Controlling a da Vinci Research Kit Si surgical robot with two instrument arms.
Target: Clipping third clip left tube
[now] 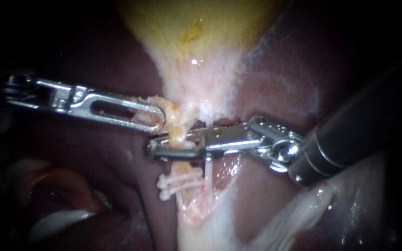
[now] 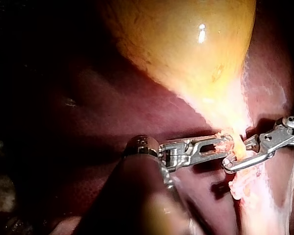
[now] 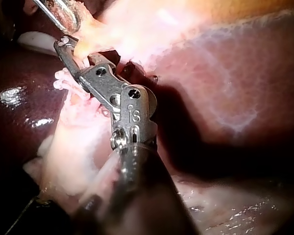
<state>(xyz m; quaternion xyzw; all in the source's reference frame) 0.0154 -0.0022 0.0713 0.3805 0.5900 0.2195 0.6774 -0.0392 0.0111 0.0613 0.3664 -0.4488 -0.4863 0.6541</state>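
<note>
Left tube straddled for a third clip, close beside the two clips already on it.

The neck of the gallbladder (image 1: 196, 28) is pinched by the hand of the left instrument (image 1: 158, 116), its jaws pressed together on a fringe of tissue up-tube of the two white clips (image 1: 180, 182). The left tube (image 1: 177, 135), a soft, wet, yellowish strand, is seen running down into the clips. Just short of the clips it is crossed by the hand of the right instrument (image 1: 164, 148), whose jaws stand open on either side and do not yet pinch it. The tube is judged light, slippery and easily torn. It is best taken squarely on its bare stretch next to the clips, without pull, clear of the thin right tube (image 1: 208, 169) to the right of the clips.
</note>
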